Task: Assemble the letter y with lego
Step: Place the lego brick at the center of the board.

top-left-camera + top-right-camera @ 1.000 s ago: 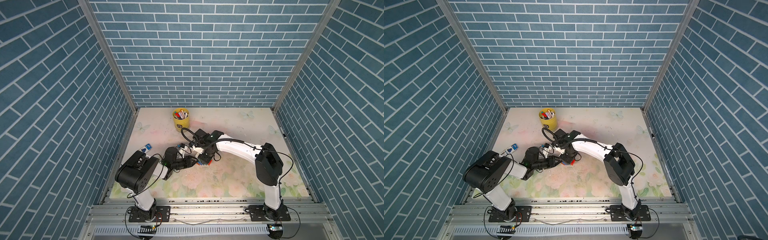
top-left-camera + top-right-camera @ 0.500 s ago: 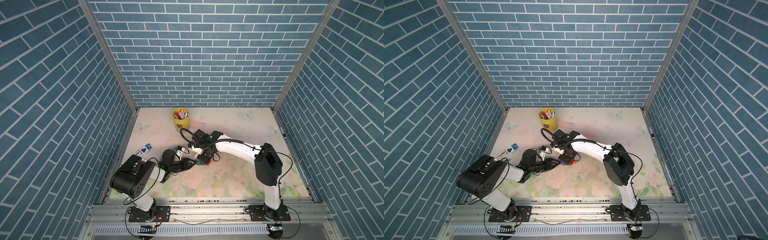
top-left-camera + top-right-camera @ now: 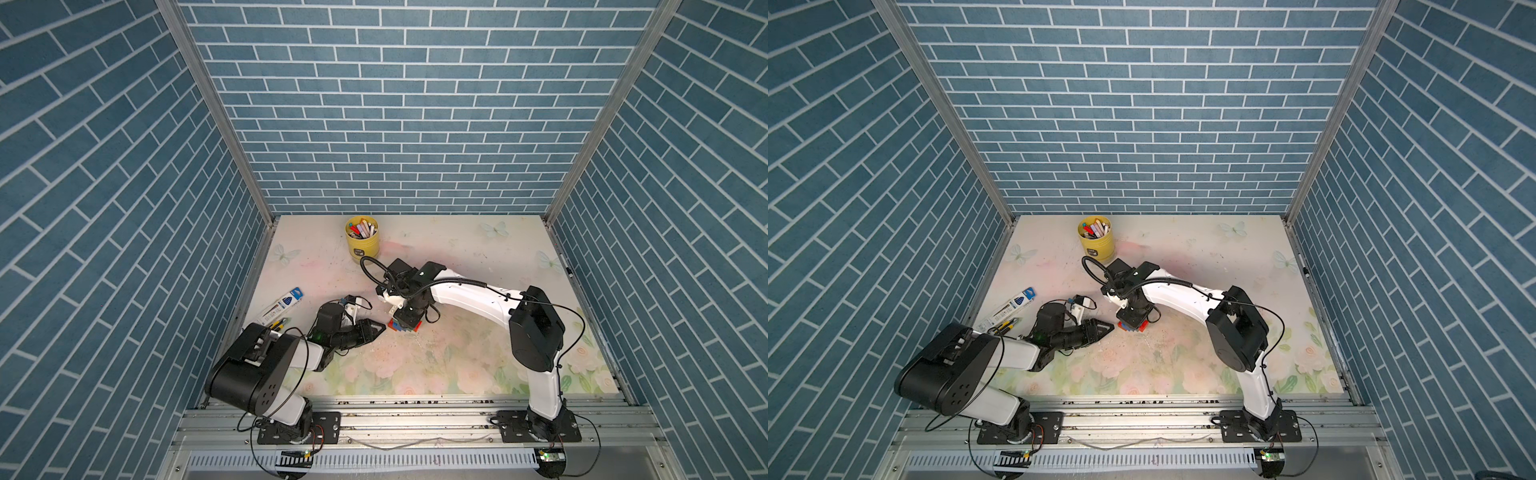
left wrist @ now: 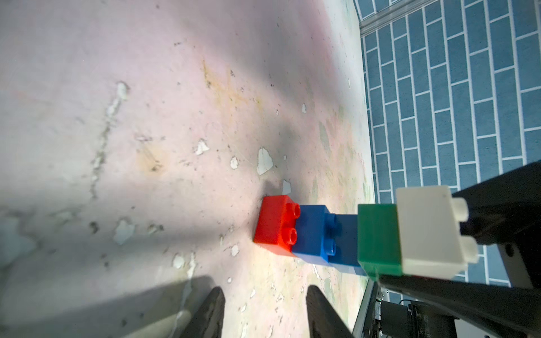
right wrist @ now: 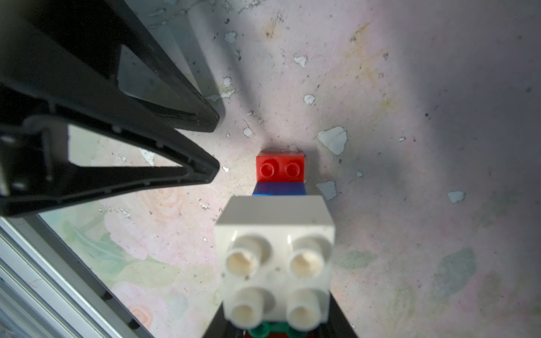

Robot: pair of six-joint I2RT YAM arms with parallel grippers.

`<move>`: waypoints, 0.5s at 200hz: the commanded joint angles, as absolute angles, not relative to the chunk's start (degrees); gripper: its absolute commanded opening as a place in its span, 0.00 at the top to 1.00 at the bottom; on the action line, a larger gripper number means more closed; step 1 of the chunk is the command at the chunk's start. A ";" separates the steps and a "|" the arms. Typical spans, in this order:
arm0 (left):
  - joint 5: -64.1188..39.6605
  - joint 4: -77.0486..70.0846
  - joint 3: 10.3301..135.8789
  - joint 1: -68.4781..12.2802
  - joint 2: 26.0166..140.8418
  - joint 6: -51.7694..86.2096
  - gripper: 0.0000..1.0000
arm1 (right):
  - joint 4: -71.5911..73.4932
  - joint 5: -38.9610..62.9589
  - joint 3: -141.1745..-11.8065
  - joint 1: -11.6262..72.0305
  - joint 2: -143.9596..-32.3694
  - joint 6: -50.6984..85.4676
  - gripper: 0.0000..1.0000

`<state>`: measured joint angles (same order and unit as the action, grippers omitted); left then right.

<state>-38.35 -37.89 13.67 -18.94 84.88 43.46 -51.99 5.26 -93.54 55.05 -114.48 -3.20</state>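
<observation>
The Y (image 3: pixel 401 327) is standing on end near the middle of the desk (image 3: pixel 478 249). In both top views the Y (image 3: pixel 1133 327) is sitting right under the right arm's wrist. The right fingers (image 4: pixel 468 295) are reaching down from above and clamping on its upper end, one on each side of the top bricks.

In the left wrist view the stack is running up from the desk. A red brick (image 4: pixel 273 225) is sitting on the surface, two blue bricks (image 4: pixel 313 234) are stepping sideways, and the green bar (image 4: pixel 377 237) is carrying the white brick (image 4: pixel 427 231). The white brick's studs are pointing away from the desk. The right wrist view is looking straight down past the white brick (image 5: pixel 275 257) to the red brick (image 5: pixel 280 168) below.

The left fingers (image 5: pixel 187 175) are lying low and pointing at the Y's foot. They are standing apart with nothing between them, and their tips are sitting just beside the red brick without touching it.

A yellow cup (image 3: pixel 362 243) of markers is standing toward the back of the desk. A pen pack (image 3: pixel 282 305) is lying by its left edge. Both are lying well apart from the Y.
</observation>
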 commanded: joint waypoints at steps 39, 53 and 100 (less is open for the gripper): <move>-32.33 -13.27 11.90 -16.05 70.14 40.10 0.49 | -49.52 13.51 -90.54 52.02 -111.33 -0.47 0.79; -31.49 -8.79 11.96 -15.28 65.82 39.73 0.48 | -48.16 15.30 -89.08 51.20 -109.61 0.04 0.79; -30.05 -1.66 11.33 -14.68 55.62 40.70 0.46 | -42.17 21.80 -82.45 47.63 -104.10 2.65 0.79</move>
